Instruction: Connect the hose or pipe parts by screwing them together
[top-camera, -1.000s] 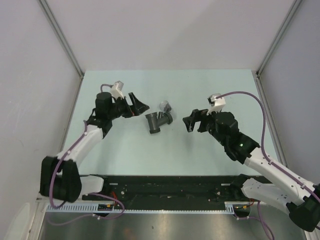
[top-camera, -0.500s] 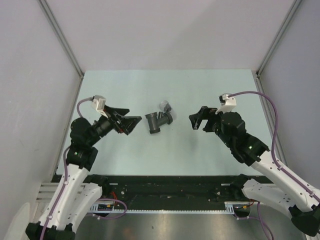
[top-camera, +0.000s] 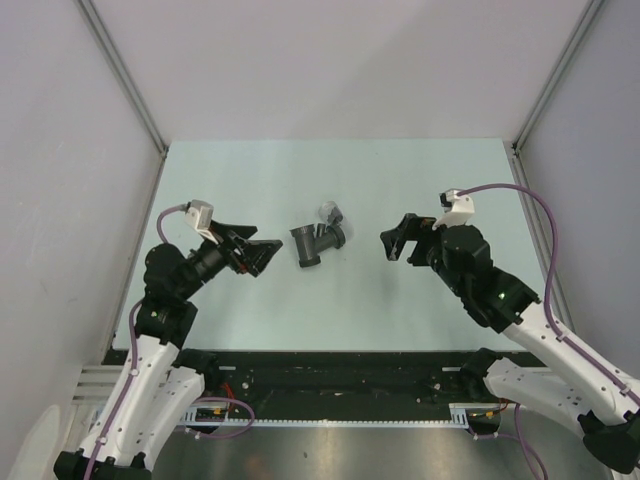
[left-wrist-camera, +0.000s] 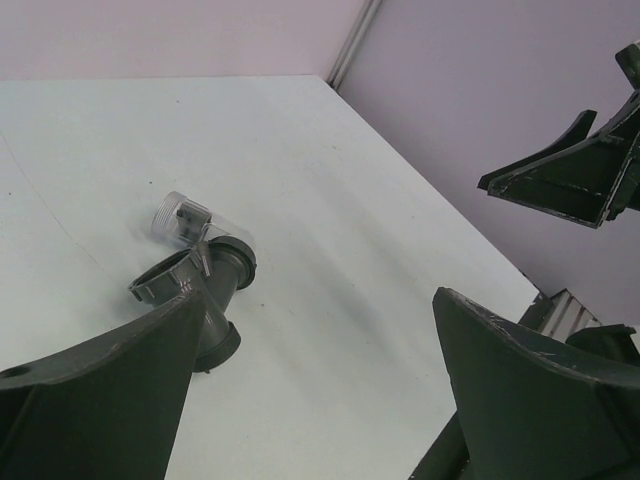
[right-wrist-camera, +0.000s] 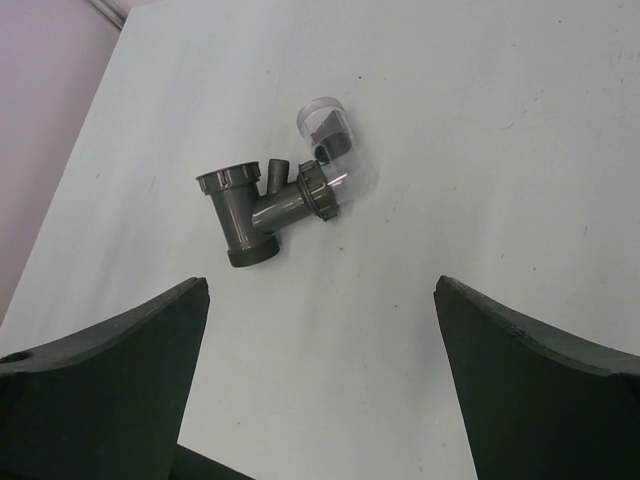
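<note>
Fitting (top-camera: 308, 246), grey plastic, clear elbow (top-camera: 328, 213); left end effector (top-camera: 262, 256) and right end effector (top-camera: 388, 247) gape.

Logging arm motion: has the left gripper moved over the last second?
Yes. The left gripper, open and empty, has risen and pulled back toward the near side of the table, while the pipe fitting stayed put.

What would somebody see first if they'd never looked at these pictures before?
Probably the dark grey pipe fitting lying alone in the middle of the pale green table, with a clear plastic piece at its collar. Next come the two robot arms on either side: the left gripper and the right gripper both point toward it, open wide and touching nothing.
</note>
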